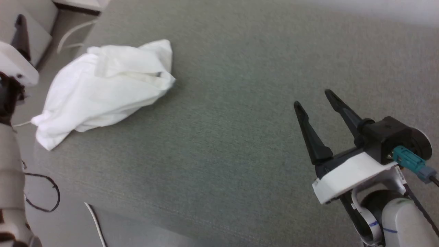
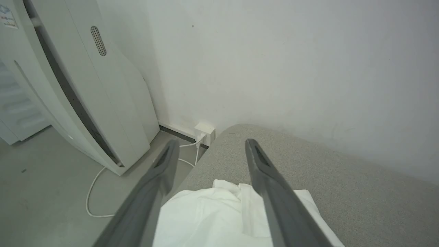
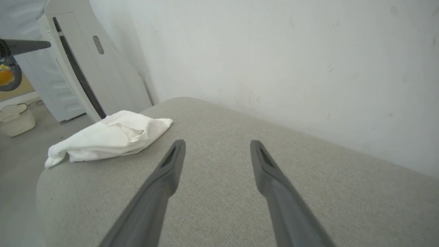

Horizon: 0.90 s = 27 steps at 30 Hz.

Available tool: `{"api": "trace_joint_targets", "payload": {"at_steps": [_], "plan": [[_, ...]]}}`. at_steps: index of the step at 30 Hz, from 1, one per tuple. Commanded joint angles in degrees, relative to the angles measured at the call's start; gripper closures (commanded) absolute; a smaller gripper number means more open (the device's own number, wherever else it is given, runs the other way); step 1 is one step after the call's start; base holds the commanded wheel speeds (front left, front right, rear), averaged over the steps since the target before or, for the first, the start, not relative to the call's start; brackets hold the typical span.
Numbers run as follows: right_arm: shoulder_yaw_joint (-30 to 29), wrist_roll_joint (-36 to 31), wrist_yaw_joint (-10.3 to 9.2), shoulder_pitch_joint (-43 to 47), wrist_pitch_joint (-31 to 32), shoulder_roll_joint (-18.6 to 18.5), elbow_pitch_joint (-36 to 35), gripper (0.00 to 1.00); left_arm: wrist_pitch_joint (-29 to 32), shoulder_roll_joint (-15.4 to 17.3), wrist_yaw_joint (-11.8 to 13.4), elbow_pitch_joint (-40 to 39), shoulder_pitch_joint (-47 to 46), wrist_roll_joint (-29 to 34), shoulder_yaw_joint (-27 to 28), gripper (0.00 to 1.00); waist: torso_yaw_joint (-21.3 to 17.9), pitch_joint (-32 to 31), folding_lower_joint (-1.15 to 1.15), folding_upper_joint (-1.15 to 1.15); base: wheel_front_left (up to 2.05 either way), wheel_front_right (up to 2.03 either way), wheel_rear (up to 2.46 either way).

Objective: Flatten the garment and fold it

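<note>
The garment point(image 1: 103, 85) is a crumpled white heap near the left end of the grey padded surface point(image 1: 233, 137). Seen from the right wrist, the garment point(image 3: 106, 137) lies far off to the left, close to the surface's rounded edge. My left gripper point(image 2: 211, 142) hovers open over the garment point(image 2: 212, 216), its fingers pointing nearly level toward the wall, with nothing held. In the head view, the left arm's white wrist point(image 1: 13, 65) is at the left edge beside the heap. My right gripper point(image 1: 312, 97) stands open and empty at the lower right, well away from the cloth, above bare fabric point(image 3: 216, 142).
A tall white appliance point(image 2: 85, 103) stands on the floor left of the surface, with a white cable point(image 2: 91, 195) running to a wall socket point(image 2: 204, 132). A pale basket point(image 3: 15, 120) sits on the floor. A white wall point(image 3: 274, 68) runs behind the surface.
</note>
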Motion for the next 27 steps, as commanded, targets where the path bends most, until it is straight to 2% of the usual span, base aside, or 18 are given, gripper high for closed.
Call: {"api": "trace_joint_targets", "payload": {"at_steps": [1,7,13,15,17,22,23,24,27], "plan": [[0.41,-0.36,-0.05,-1.23,0.27,0.01,-0.73,0.0,1.52,0.34,-0.48,1.86,-2.09,-1.48,0.49,0.0,-4.98,7.03,-0.01,0.0,0.0,0.0,0.0],[1.97,-1.95,-0.05,-3.57,0.98,0.02,-1.69,0.0,14.35,2.52,-1.05,11.7,-7.12,-7.25,2.2,0.0,-8.22,12.41,-0.01,0.0,0.0,0.0,0.0],[2.67,-2.97,-0.05,-4.93,0.68,0.02,-1.98,0.0,22.8,3.85,0.52,17.41,-7.84,-9.58,3.3,0.0,-10.61,15.32,-0.01,0.0,0.0,0.0,0.0],[2.8,-3.21,-0.05,-5.11,0.6,0.02,-1.97,0.0,24.6,3.96,1.46,18.82,-7.87,-10.33,3.84,0.0,-11.17,15.9,-0.01,0.0,0.0,0.0,0.0],[3.0,-3.37,-0.05,-5.29,0.57,0.02,-1.99,0.0,25.38,4.03,3.43,20.06,-7.84,-10.91,4.68,0.0,-11.65,16.45,-0.01,0.0,0.0,0.0,0.0],[3.61,-3.37,-0.05,-5.74,0.68,-0.28,-2.37,0.0,30.0,4.04,5.72,22.56,-7.34,-10.83,4.0,0.02,-12.57,17.41,-0.01,0.0,0.0,0.0,0.0],[3.57,-3.31,-0.05,-5.78,0.72,-0.4,-2.46,0.0,31.04,3.97,6.21,23.02,-7.29,-10.85,3.88,0.33,-12.65,17.48,-0.01,0.0,0.0,0.0,0.0],[3.51,-3.24,-0.05,-5.83,0.74,-0.52,-2.5,0.0,32.41,3.76,6.53,23.55,-7.23,-11.07,3.83,1.0,-12.72,17.48,-0.01,0.0,0.0,0.0,0.0],[3.34,-3.02,-0.05,-5.97,0.71,-0.61,-2.43,0.0,34.59,3.77,7.52,24.0,-6.79,-11.01,3.42,1.0,-12.93,17.18,-0.01,0.0,0.0,0.0,0.0]]}}
